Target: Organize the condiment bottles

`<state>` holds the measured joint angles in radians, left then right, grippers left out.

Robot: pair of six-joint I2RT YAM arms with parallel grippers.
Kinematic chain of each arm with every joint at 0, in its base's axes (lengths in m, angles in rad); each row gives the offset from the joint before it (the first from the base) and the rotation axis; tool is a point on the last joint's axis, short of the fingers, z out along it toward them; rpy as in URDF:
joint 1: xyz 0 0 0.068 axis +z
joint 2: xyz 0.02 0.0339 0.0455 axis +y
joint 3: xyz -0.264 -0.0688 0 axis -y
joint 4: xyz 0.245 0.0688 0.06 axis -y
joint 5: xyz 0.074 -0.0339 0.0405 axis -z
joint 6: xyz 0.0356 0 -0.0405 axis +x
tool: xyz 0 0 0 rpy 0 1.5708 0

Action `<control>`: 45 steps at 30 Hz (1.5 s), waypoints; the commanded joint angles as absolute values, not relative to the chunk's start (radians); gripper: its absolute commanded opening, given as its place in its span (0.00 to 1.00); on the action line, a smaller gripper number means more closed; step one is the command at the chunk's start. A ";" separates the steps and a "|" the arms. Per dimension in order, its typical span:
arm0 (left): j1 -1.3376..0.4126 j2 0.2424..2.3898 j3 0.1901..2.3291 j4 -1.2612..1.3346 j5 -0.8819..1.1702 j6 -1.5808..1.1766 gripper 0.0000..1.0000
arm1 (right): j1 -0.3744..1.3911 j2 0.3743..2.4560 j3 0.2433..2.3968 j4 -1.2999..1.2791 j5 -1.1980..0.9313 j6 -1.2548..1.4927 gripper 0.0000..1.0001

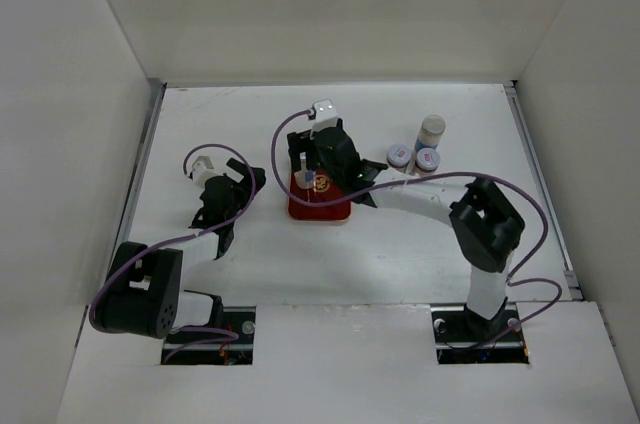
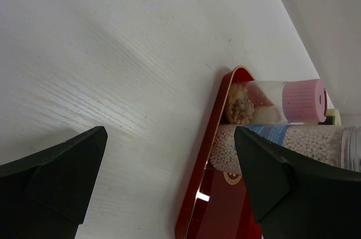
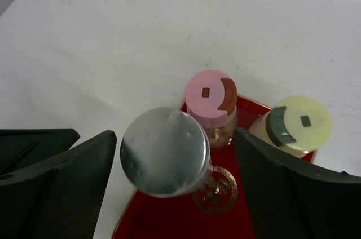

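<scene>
In the right wrist view a silver-lidded jar point(image 3: 165, 151) stands on the red tray point(image 3: 169, 219) between my right gripper's point(image 3: 175, 157) open fingers, with a gap on its right side. A pink-lidded jar point(image 3: 210, 101) and a yellow-lidded jar point(image 3: 297, 119) stand behind it on the tray. In the top view my right gripper point(image 1: 332, 162) hangs over the tray point(image 1: 325, 212) and hides most of these jars. My left gripper point(image 2: 169, 163) is open and empty, low over the table just left of the tray point(image 2: 206, 199). It faces the pink-lidded jar point(image 2: 282, 101) and the bead-filled jar point(image 2: 293, 144).
Three more jars stand on the table right of the tray: a tall pale-lidded one point(image 1: 432, 130) and two shorter blue-lidded ones point(image 1: 399, 155) point(image 1: 427, 160). White walls enclose the table on the left, back and right. The right arm's cable point(image 1: 440, 179) loops past those jars.
</scene>
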<state>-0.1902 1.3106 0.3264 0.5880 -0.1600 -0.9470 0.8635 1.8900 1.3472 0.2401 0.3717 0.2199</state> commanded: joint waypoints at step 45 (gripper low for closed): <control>-0.206 1.302 0.325 0.635 -0.164 -0.950 1.00 | 0.263 1.539 1.152 0.220 0.534 0.324 0.49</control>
<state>-0.1993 1.3174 0.3264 0.5907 -0.1608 -0.9478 0.2367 1.6928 1.1625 0.0345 0.4782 0.3286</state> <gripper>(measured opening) 0.997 0.678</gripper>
